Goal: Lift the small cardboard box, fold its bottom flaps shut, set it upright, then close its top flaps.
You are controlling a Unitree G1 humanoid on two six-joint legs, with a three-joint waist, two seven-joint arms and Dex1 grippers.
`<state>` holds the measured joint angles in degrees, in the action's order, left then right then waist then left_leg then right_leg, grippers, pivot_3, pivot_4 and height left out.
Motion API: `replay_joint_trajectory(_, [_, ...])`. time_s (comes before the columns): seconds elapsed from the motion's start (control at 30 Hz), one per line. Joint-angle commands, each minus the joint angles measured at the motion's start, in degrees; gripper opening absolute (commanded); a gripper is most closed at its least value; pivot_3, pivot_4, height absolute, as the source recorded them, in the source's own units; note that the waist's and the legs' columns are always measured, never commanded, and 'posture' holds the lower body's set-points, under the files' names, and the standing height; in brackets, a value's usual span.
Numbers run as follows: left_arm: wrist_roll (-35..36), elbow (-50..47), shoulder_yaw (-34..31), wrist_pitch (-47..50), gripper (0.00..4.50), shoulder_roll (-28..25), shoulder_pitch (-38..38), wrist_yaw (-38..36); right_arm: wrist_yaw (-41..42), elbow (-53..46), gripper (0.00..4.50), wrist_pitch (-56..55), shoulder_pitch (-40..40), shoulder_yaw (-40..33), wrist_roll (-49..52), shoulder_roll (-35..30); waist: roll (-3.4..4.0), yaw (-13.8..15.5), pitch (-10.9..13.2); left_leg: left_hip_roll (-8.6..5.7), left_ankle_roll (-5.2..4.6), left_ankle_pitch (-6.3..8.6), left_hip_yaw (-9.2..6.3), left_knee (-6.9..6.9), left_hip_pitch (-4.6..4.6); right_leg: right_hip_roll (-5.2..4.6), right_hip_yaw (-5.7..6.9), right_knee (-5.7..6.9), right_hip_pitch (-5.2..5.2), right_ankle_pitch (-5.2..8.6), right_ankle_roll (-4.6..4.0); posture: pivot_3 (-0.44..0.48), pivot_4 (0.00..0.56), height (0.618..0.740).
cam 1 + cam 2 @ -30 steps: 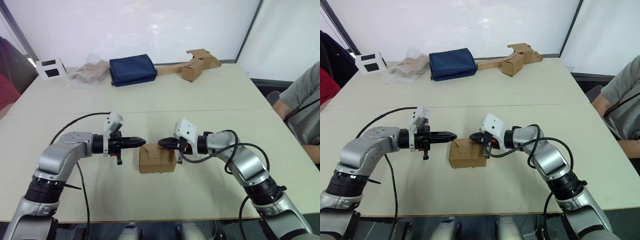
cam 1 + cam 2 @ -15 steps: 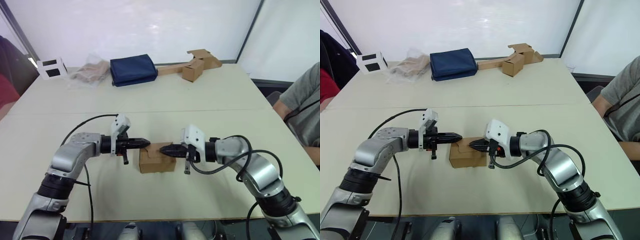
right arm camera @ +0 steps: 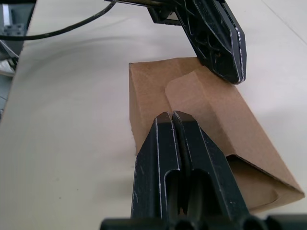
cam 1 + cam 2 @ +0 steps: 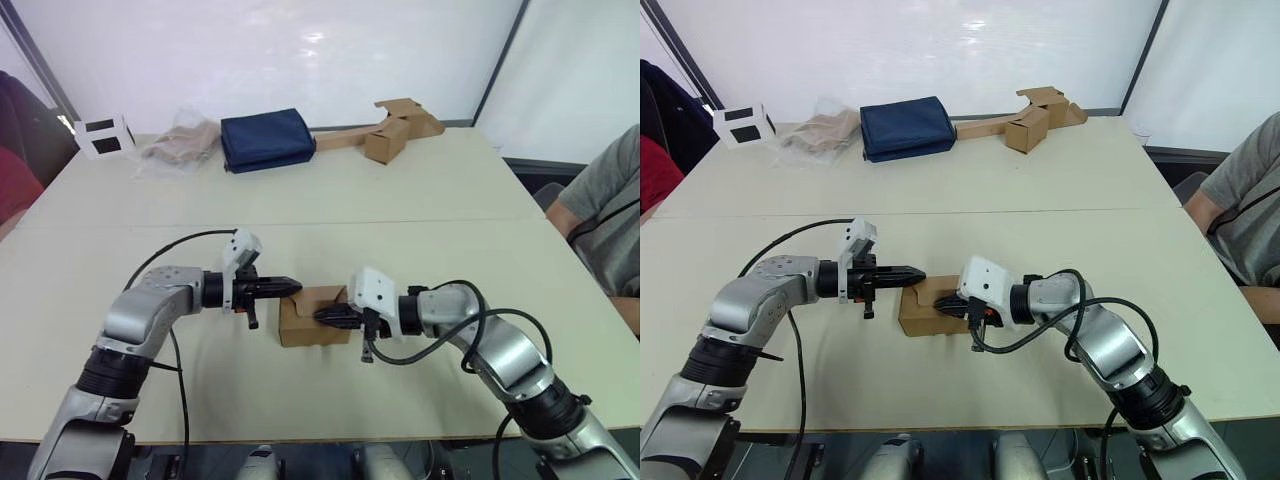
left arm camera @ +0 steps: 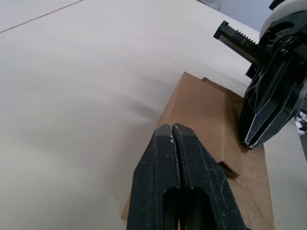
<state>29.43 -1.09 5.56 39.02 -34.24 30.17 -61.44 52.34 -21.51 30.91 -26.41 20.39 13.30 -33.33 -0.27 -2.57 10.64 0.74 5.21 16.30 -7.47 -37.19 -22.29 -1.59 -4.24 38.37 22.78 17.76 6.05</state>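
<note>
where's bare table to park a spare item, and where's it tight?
Free: the table between the small cardboard box and the far row, and its right side. Crowded: the far edge, with blue pouch and cardboard piece, and around the box, flanked by left gripper and right gripper.

No text, label or number is legible — none anywhere.

Your small cardboard box (image 4: 313, 318), plain brown corrugated, unmarked, resting on the table near its front edge, flaps folded over on top, one curved flap edge overlapping another
</note>
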Motion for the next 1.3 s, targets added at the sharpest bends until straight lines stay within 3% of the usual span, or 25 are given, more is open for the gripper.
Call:
replay_joint_trajectory(0.03, [0.76, -1.29, -1.19, 0.29, 0.02, -0.04, 0.39, 0.12, 0.13, 1.39, 0.0, -2.06, -0.8, 0.69, -2.42, -0.47, 0.0, 0.0, 0.0, 0.0, 0.0, 0.0, 0.0, 0.0, 0.0, 0.0, 0.0, 0.0, 0.0, 0.0, 0.0, 0.0, 0.15, 0.74])
replay_joint_trajectory(0.63, [-0.36, -4.28, 0.46, -0.13, 0.02, -0.63, -0.14, -0.61, 0.21, 2.81, 0.0, -3.65, -0.84, 0.99, -4.98, -0.16, 0.0, 0.06, 0.0, 0.0, 0.0, 0.0, 0.0, -0.01, 0.0, -0.01, 0.0, 0.0, -0.01, 0.0, 0.0, 0.0, 0.15, 0.74])
replay_joint_trajectory(0.97, [-6.23, -3.27, 4.31, -5.82, 0.02, -2.63, -0.93, -2.19, 1.73, -1.7, 0.0, 4.63, -0.72, -6.47, 5.46, 0.44, 0.0, 0.05, 0.0, 0.0, 0.0, 0.0, 0.0, -0.01, 0.0, -0.01, 0.0, -0.01, -0.02, 0.0, 0.0, 0.0, 0.15, 0.74])
replay_joint_trajectory(1.3, [-0.83, -8.77, -1.35, -0.65, 0.02, -2.08, -0.21, 0.3, -2.31, 0.47, 0.0, 5.15, -1.91, -9.4, 6.13, 1.59, 0.0, 0.01, 0.0, 0.0, 0.0, 0.0, 0.0, 0.0, 0.0, 0.0, 0.0, 0.0, 0.0, 0.0, 0.0, 0.0, 0.15, 0.74])
